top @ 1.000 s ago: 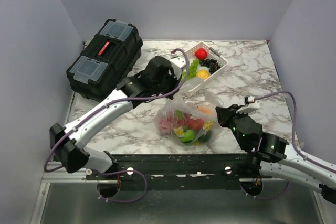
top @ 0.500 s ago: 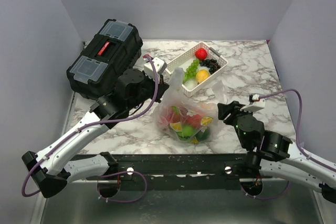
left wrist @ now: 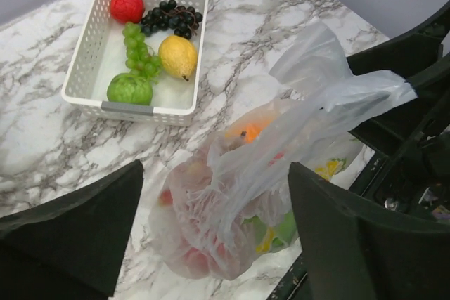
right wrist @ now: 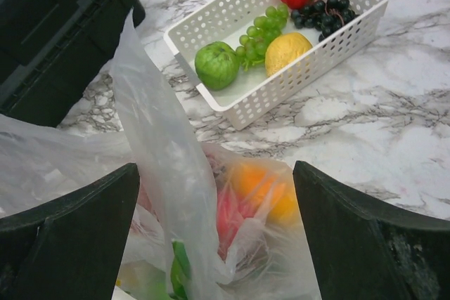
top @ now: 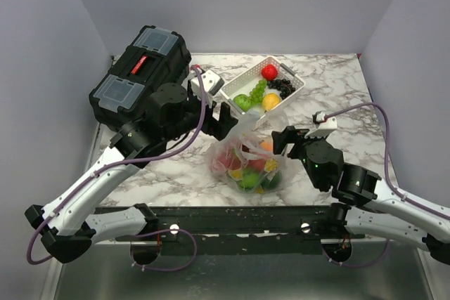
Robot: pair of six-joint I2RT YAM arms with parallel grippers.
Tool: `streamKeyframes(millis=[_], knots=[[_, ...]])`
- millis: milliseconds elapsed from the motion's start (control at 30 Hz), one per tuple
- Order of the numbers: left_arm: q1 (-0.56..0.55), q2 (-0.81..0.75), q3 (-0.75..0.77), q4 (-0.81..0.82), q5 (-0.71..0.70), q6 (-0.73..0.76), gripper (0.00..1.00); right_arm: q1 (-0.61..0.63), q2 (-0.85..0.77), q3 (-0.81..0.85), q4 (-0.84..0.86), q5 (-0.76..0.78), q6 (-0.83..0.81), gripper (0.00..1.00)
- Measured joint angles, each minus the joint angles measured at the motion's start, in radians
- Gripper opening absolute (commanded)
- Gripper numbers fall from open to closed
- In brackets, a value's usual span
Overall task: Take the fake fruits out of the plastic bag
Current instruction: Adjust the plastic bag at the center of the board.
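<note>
At the far left, a black toolbox (top: 140,75) is seen at the table's back corner, well apart from the work. Next to it, the left gripper (top: 226,121) is held above the upper left edge of the plastic bag (top: 232,163). In its wrist view its jaws are spread wide and nothing is held between them.

The bag is slumped on the marble between the two grippers, and the fake fruits (top: 249,173) are heaped inside it, with an orange piece (right wrist: 260,184) uppermost. Behind the bag, a white basket (top: 294,81) is set with several fruits already in it.

On the right, the right gripper (top: 281,138) is poised just beside the bag, its jaws likewise gaped and empty. A raised flap (right wrist: 158,124) of film stands between its fingers. Whether that flap is snagged elsewhere on the arm cannot be told.

The step in hand is judged to be opening the bag's mouth. It is best done if only the thin film is pinched, never a fruit beneath it. One lip should be taken by each gripper. The lips should be drawn apart gently and kept low, so the heap is not tipped over.
</note>
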Motion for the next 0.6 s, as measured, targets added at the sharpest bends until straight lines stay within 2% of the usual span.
streamKeyframes(millis=[167, 267, 467, 600], knots=[[-0.003, 0.080, 0.145, -0.064, 0.050, 0.010, 0.97, 0.000, 0.071, 0.057, 0.023, -0.008, -0.042, 0.93], [-0.051, 0.154, 0.221, -0.091, 0.047, 0.027, 0.99, 0.000, 0.100, 0.074, 0.029, -0.014, -0.052, 0.93], [-0.194, 0.182, 0.217, -0.117, -0.048, 0.088, 0.99, 0.000, 0.146, 0.114, 0.033, -0.018, -0.070, 0.93], [-0.223, 0.181, 0.217, -0.117, -0.103, 0.109, 0.99, -0.008, 0.168, 0.135, 0.039, -0.019, -0.085, 0.93]])
